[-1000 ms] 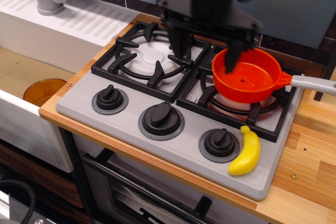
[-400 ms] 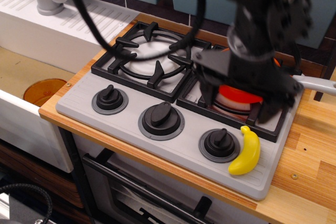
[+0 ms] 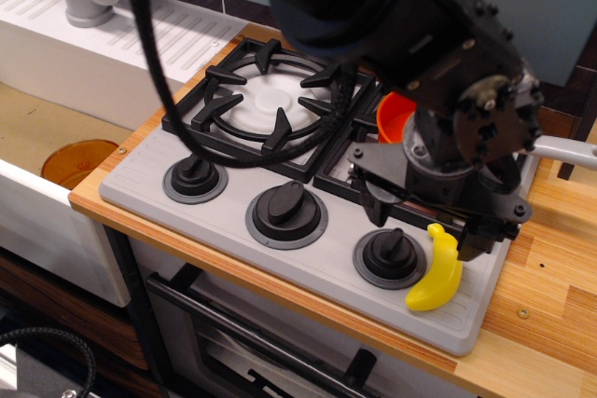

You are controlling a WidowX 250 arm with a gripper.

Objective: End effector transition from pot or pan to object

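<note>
While the bulky black arm (image 3: 410,34) fills the upper middle of the view, its hand (image 3: 424,216) hangs low over the front right part of the toy stove (image 3: 233,249), the crossbar running from above the right knob (image 3: 390,256) to the upper end of the toy banana (image 3: 437,272). One finger (image 3: 478,235) stands just beside the banana's upper tip; whether it touches cannot be told. The other finger is lost against the dark grate. The fingers are spread wide apart with nothing between them.

The banana lies on the grey stove panel near its front right corner, just right of the right knob and close to the panel's right edge. Bare wooden worktop (image 3: 550,258) lies open beyond that edge.

The orange saucepan (image 3: 394,116) sits on the right burner grate, mostly hidden behind the arm; only small parts of it show, with the grey handle (image 3: 567,149) reaching toward the worktop's right edge.

The arm's black cable hangs across the left burner grate (image 3: 261,109); the two left knobs (image 3: 195,177) stand in view. An amber bowl (image 3: 78,161) sits in the sink beyond the worktop's left edge.
</note>
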